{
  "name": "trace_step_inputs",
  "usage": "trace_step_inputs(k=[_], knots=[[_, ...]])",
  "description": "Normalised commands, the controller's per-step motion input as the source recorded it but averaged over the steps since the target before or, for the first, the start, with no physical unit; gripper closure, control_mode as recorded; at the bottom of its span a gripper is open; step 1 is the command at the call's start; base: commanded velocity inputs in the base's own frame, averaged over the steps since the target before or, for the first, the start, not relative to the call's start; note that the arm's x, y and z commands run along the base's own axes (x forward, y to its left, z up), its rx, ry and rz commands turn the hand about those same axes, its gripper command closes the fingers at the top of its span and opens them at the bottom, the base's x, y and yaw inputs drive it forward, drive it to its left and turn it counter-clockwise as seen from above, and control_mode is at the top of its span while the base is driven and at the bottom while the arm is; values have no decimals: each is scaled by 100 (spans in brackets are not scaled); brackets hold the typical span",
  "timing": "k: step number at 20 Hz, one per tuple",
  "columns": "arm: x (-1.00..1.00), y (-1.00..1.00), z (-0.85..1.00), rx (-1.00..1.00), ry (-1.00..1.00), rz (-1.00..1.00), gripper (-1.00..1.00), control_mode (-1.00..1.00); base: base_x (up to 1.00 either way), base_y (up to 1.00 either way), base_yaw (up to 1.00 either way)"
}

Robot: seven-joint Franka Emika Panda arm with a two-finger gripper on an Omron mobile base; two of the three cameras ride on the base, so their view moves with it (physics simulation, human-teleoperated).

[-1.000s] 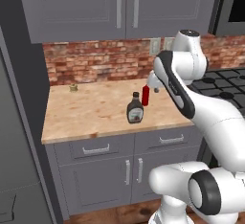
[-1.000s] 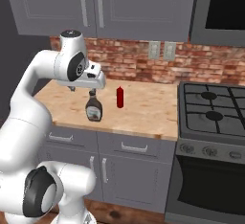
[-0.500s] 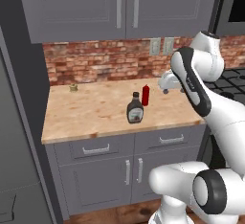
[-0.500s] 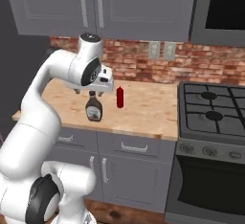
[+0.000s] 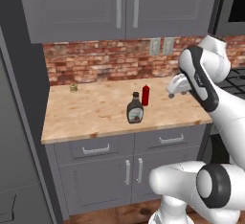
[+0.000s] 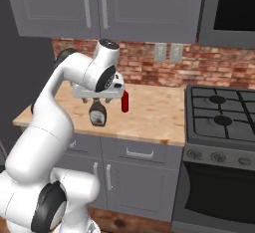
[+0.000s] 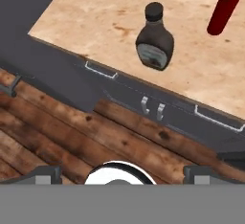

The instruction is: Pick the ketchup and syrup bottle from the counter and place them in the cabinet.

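Hovering above the counter, gripper apparently empty; jaw spread hard to tell. Both upright near the front edge, around the middle: syrup bottle, with ketchup just behind. Neither yet grasped, presumably lining up.

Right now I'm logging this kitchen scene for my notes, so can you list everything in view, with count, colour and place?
ketchup: one, bright red, upright on the counter, just behind and right of the syrup bottle.
syrup bottle: one, dark brown, upright near the counter's front edge.
small jar: one, dull olive, back left of the counter by the wall.
counter: one, light tan wood, over grey drawers and doors.
wall cabinets: paired grey doors, silver handles, above the counter.
brick wall: red-brown, behind the counter.
outlets: two, pale, on the brick.
stove: one, black top, right of the counter.
gripper: one, white, above the counter right of the ketchup; open or shut unclear.
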Motion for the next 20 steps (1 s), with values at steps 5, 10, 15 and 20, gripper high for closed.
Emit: trace_step_inputs(k=[5, 10, 15, 20], knots=[[0, 0, -26, 0, -6, 24, -100, -100, 0, 0, 0], [0, 0, -32, 0, -10, 17, -100, -100, 0, 0, 0], [0, 0, -37, 0, -10, 9, -100, -100, 0, 0, 0], [0, 0, -24, 0, -10, 8, -100, -100, 0, 0, 0]])
